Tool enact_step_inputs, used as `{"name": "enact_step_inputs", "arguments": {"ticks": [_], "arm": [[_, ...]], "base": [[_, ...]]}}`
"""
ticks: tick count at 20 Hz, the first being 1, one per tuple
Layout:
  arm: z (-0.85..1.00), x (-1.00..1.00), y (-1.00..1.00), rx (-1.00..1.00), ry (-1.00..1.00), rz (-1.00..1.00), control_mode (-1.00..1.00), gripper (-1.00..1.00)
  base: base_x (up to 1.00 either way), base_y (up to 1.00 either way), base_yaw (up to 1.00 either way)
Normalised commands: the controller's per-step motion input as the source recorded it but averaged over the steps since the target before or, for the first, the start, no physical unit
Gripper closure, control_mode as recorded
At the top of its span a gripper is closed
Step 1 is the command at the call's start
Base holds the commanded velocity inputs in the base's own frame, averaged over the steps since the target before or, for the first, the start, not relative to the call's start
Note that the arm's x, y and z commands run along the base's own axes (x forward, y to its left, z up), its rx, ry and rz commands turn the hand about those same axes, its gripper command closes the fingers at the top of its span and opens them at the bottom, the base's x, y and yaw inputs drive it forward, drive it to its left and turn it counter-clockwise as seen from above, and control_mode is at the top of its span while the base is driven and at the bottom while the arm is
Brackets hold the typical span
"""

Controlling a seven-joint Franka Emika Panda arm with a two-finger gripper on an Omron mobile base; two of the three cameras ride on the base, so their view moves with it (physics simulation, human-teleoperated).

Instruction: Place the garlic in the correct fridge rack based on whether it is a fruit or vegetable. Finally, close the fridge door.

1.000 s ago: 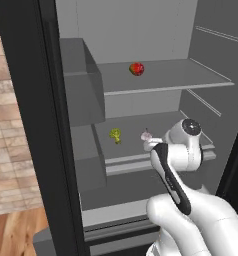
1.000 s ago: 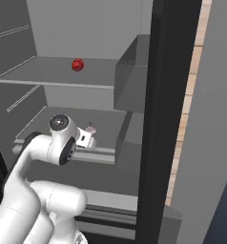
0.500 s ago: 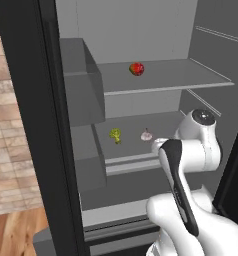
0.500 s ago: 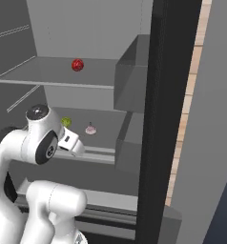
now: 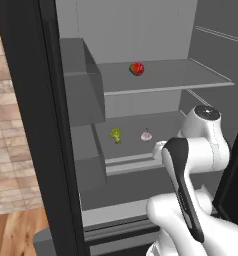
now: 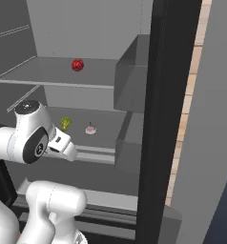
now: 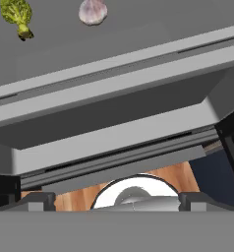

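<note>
The garlic [image 5: 146, 134] [image 6: 90, 129] [image 7: 93, 11], a small whitish-pink bulb, lies free on the fridge rack [image 5: 131, 163] [image 6: 94, 153] [image 7: 114, 74]. A small green vegetable [image 5: 115, 135] [image 6: 65, 123] [image 7: 16, 14] lies on the rack beside it. My gripper [image 5: 158, 149] [image 6: 64, 146] [image 7: 117, 202] hangs in front of the rack's thick lip and a little below it, apart from the garlic. It is open, its fingertips [image 7: 38, 201] wide apart with nothing between them. The fridge door [image 5: 235, 180] stands open at the right of the left base view.
A red round fruit [image 5: 136, 68] [image 6: 77, 65] sits on the thinner upper shelf [image 5: 191, 85]. A grey box-like bin [image 5: 78, 80] [image 6: 132, 71] juts out beside the shelves. A black upright [image 5: 38, 125] [image 6: 168, 119] borders the opening. Wooden floor [image 7: 173, 177] shows below.
My hand has drawn back from the garlic, out past the rack's front lip, and the arm has swung toward the door side. The garlic stays on the rack.
</note>
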Motion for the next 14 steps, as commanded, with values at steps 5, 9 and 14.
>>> {"name": "enact_step_inputs", "arguments": {"ticks": [5, 9, 14], "arm": [[0.0, -0.14, 0.0, 0.0, -0.03, 0.0, 1.0, -1.0], [0.0, 0.0, 0.0, 0.0, 0.0, 0.0, 1.0, -1.0], [0.0, 0.0, 0.0, 0.0, 0.0, 0.0, 1.0, -1.0]], "base": [[-0.8, 0.0, 0.0], [-0.95, 0.01, 0.0], [-0.67, 0.0, 0.0]]}}
